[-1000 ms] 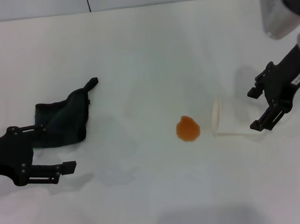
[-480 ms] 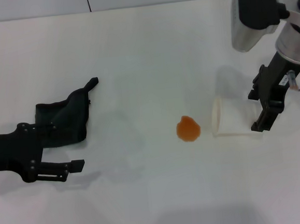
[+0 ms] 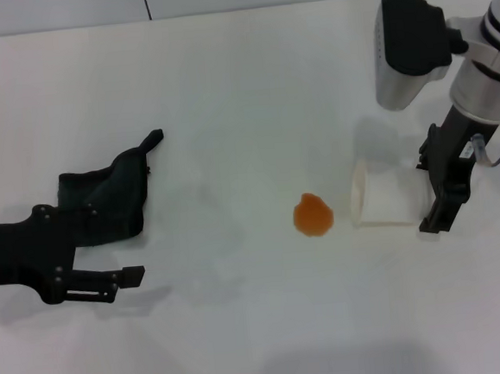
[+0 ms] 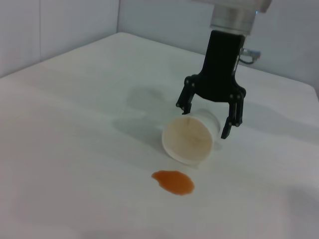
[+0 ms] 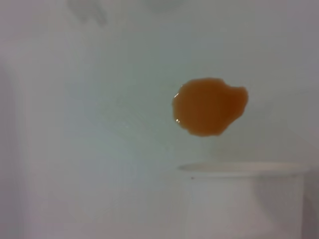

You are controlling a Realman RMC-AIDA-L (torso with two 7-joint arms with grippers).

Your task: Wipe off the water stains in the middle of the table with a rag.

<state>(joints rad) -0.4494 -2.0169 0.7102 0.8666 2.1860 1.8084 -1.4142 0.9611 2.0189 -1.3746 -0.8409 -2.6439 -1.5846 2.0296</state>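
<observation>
The water stain is a small orange-brown blot on the white table; it also shows in the left wrist view and the right wrist view. The dark rag lies at the left, its pointed tail toward the back. My left gripper is open at the rag's near edge, its far finger clear of the cloth. My right gripper is open and straddles the closed end of a tipped white cup; the left wrist view shows the gripper there too.
The cup lies on its side just right of the stain, mouth toward it; its rim fills the lower right wrist view. A wall seam runs behind the table's back edge.
My right arm has lowered and turned its gripper down around the cup's closed end. My left gripper has edged a little to the right beside the rag.
</observation>
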